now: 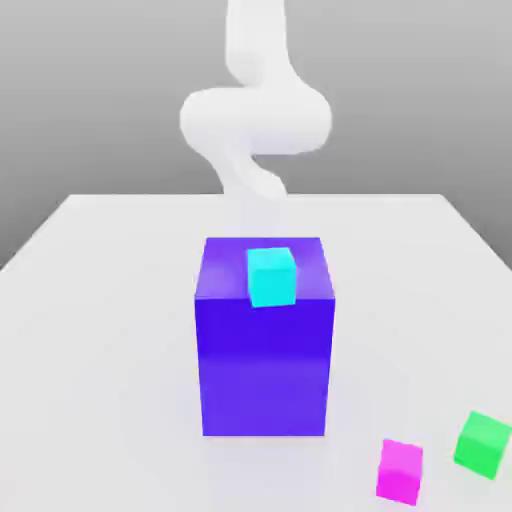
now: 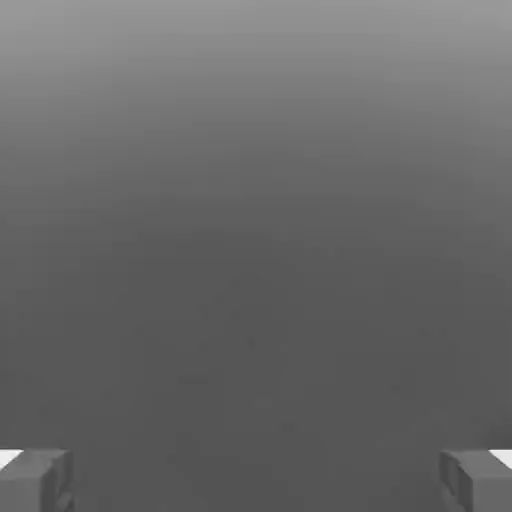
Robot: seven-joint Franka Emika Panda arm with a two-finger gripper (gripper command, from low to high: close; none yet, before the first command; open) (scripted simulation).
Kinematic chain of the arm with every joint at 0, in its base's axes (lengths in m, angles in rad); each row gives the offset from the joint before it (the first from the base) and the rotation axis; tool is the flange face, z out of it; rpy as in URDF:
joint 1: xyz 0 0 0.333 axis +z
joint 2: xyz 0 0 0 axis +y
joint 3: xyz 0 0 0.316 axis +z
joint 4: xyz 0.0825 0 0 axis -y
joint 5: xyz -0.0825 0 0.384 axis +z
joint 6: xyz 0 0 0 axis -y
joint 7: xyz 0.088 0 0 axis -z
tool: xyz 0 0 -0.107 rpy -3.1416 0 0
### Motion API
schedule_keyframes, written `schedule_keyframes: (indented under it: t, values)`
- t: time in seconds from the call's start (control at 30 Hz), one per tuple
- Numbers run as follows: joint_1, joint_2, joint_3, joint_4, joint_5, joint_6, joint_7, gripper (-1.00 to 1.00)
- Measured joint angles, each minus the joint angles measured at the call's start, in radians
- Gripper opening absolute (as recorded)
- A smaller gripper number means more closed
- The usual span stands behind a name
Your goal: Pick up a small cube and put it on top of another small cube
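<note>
- Cyan cube point(image 1: 271, 278) on the big blue block point(image 1: 264, 350)
- Magenta cube point(image 1: 400, 471), near right (green cube point(image 1: 483, 444) just beside it)
- Fingers point(image 2: 36, 481) wide apart

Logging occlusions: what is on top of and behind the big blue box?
A cyan cube sits on the blue box. Whatever is directly behind the box is hidden.

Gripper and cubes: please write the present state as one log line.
tool: open, empty | cyan cube: on blue block | stacking: not done
</note>
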Motion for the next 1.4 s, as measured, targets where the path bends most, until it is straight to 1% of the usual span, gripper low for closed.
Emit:
schedule_keyframes:
  t: [0.3,0.57,0.73,0.9,1.03,1.07,1.27,1.4]
  values:
    - [0.188,0.334,-0.071,-0.041,0.095,0.121,-0.344,0.0]
    - [0.289,0.624,-0.059,-0.077,0.156,0.227,-0.629,0.0]
    - [0.336,0.799,-0.041,-0.101,0.132,0.299,-0.763,0.0]
    - [0.363,0.967,-0.034,-0.124,0.039,0.377,-0.84,0.0]
    - [0.358,1.111,-0.02,-0.102,0.033,0.484,-0.859,0.0]
    - [0.354,1.145,-0.015,-0.096,0.037,0.51,-0.862,-1.0]
    - [0.351,1.162,-0.012,-0.092,0.039,0.522,-0.863,-1.0]
    - [0.361,1.064,-0.024,-0.113,0.025,0.445,-0.853,-1.0]
